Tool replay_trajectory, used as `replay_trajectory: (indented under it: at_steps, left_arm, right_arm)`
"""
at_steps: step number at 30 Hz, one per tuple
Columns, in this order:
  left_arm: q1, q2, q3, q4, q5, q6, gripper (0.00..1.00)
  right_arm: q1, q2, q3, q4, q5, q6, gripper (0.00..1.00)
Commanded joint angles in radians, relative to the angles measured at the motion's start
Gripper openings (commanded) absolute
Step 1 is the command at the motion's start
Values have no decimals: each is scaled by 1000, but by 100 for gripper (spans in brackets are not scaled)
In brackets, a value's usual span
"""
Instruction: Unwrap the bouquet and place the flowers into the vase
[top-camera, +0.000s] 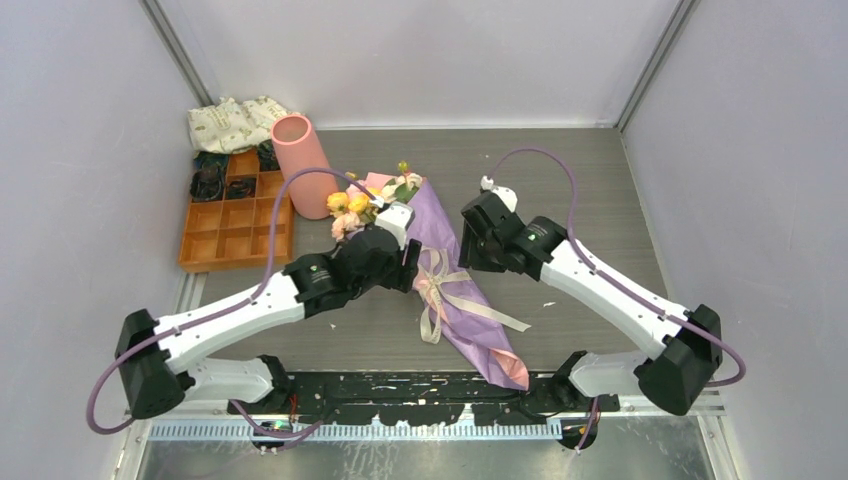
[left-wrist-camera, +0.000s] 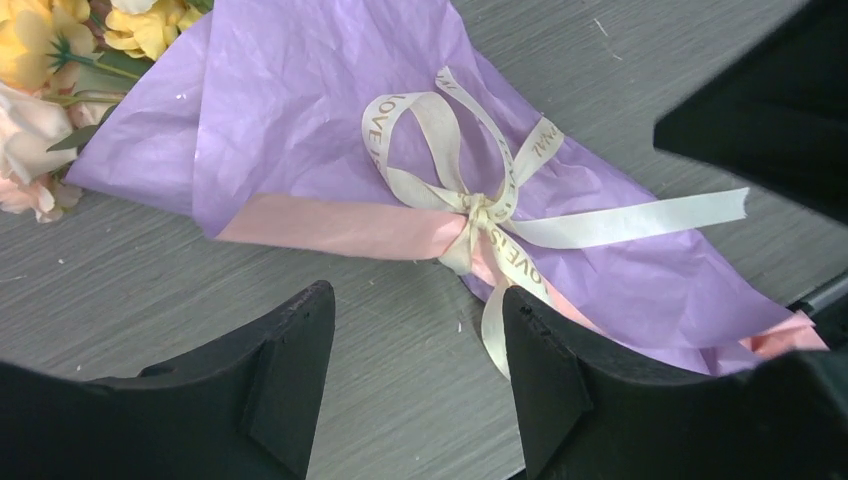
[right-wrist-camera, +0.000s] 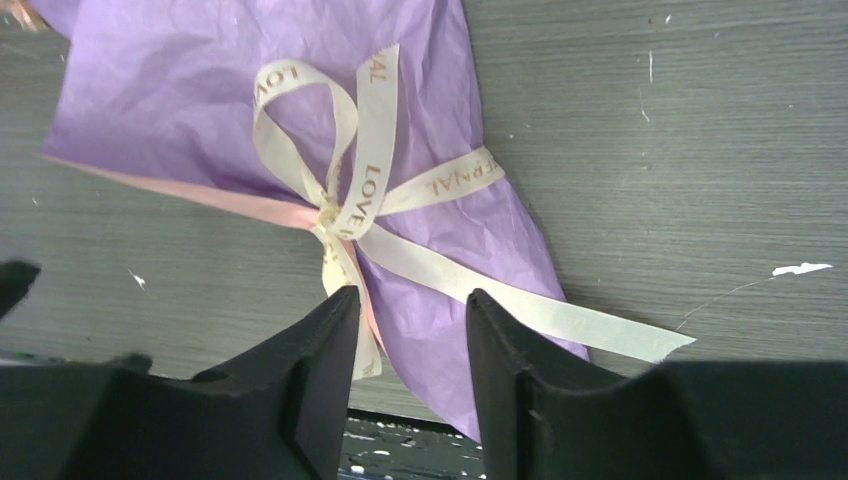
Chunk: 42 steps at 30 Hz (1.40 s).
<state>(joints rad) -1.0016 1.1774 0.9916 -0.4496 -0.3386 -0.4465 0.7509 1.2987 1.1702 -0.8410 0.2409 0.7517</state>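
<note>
The bouquet (top-camera: 455, 290) lies flat on the table, wrapped in purple and pink paper (left-wrist-camera: 300, 100) and tied with a cream ribbon bow (left-wrist-camera: 480, 205). Its flowers (top-camera: 360, 205), yellow, pink and cream, poke out at the far end, close to the vase (top-camera: 300, 165), an upright pink cylinder. My left gripper (top-camera: 412, 268) hovers open just left of the bow, with bare table between its fingers (left-wrist-camera: 300, 350). My right gripper (top-camera: 468, 255) stands open on the other side of the bouquet. In the right wrist view the bow (right-wrist-camera: 335, 215) lies beyond its fingertips and the wrap's narrow end between its fingers (right-wrist-camera: 330, 350).
An orange compartment tray (top-camera: 235, 215) holding dark coiled items sits left of the vase, and a patterned cloth (top-camera: 235, 122) lies behind it. The bouquet's pointed tip (top-camera: 510, 375) reaches the black rail at the table's near edge.
</note>
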Motion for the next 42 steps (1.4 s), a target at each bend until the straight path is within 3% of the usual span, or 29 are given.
replay_trajectory:
  at_steps: [1,8,14,22,30,35,40,42]
  left_arm:
    - [-5,58,4,139,-55,-15,63]
    - [-3,167,-33,195,-133,-33,63]
    - [19,217,-76,201,-192,-67,63]
    - [107,227,-170,256,-146,-87,62]
    - [147,274,-172,287,-106,-77,61]
    - [147,273,-155,263,-90,-81,60]
    - [147,137,-151,186,-84,-94,59]
    - [146,55,-148,153,-73,-99,59]
  right_arm:
    - [6,-16,-104,77,-73,-41,44]
    - [35,24,-198,148,-100,-34,41]
    - [52,77,-208,166,-97,-47,48]
    - [77,174,-199,181,-65,-69,52]
    - [80,285,-167,193,-46,-91,49]
    - [81,328,-176,206,-35,-91,42]
    - [81,335,-188,215,-36,-79,15]
    - [85,321,-186,202,-27,-73,11]
